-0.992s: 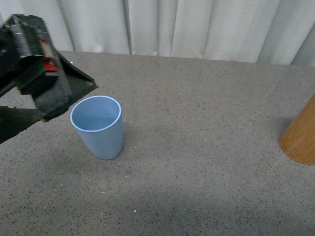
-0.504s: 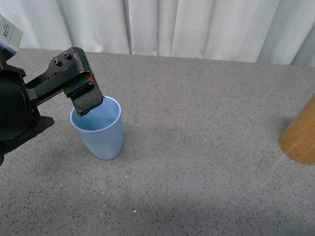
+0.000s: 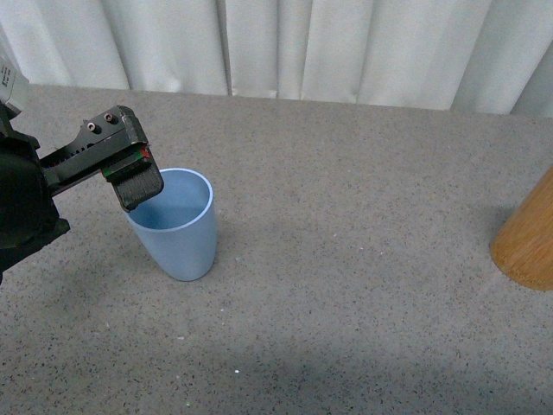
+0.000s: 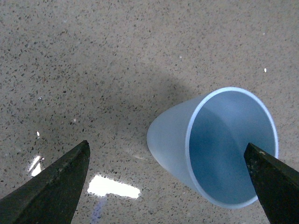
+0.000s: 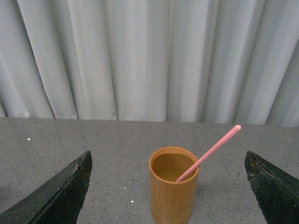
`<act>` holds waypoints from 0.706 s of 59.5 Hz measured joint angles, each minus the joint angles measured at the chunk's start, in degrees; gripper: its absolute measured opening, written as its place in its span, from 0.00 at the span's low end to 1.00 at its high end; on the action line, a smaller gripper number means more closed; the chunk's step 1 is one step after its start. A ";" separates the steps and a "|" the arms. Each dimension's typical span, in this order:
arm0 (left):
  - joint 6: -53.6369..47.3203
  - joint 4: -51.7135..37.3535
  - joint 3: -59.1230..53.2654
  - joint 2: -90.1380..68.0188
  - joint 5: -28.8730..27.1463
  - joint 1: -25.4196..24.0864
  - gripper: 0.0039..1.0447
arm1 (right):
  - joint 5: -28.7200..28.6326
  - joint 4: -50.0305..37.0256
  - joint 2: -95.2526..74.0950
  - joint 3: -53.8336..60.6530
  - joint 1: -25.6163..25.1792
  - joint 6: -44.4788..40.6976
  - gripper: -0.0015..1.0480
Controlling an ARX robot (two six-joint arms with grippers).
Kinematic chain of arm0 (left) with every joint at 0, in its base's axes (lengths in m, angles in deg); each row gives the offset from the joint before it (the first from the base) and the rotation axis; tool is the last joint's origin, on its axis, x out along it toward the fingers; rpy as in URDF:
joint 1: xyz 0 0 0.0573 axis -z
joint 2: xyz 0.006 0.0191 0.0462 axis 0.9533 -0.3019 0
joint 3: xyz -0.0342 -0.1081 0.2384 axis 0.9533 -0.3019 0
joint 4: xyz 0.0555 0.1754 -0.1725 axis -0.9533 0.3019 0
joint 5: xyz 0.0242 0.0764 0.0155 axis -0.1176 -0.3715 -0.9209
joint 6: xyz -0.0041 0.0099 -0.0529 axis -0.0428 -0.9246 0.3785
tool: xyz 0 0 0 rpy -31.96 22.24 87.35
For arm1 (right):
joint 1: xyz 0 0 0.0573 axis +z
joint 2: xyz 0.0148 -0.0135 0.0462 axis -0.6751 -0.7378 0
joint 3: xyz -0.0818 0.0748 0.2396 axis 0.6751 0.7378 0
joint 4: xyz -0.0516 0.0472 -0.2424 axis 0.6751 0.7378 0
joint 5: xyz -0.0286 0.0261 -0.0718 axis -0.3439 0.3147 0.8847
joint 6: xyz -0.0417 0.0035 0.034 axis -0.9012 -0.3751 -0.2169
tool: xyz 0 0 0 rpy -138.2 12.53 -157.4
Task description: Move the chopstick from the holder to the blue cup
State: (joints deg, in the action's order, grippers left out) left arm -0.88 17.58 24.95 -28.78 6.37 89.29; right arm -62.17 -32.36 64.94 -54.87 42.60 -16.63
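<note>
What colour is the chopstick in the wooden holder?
Pink; the thin pink chopstick shows best in the right wrist view.

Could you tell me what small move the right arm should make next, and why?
Probably ease the right tool forward toward the pink chopstick, which leans in the wooden holder. The tool is open, empty and apart from it, and the blue cup holds nothing yet.

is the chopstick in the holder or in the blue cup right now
In the holder. The pink chopstick leans inside the wooden holder, upper end above the rim; the blue cup shows an empty inside.
</note>
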 joint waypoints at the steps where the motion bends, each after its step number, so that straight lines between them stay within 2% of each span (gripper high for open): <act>1: 0.00 0.00 0.00 -0.09 0.00 0.00 0.94 | 0.00 0.00 0.00 0.00 0.00 0.00 0.91; 42: -0.31 0.81 0.42 -2.99 -0.42 0.42 0.94 | 0.00 0.00 0.00 0.00 0.00 0.00 0.91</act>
State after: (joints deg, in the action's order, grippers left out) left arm -1.18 18.39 25.37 -31.77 5.95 89.71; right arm -62.17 -32.36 64.94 -54.87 42.60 -16.63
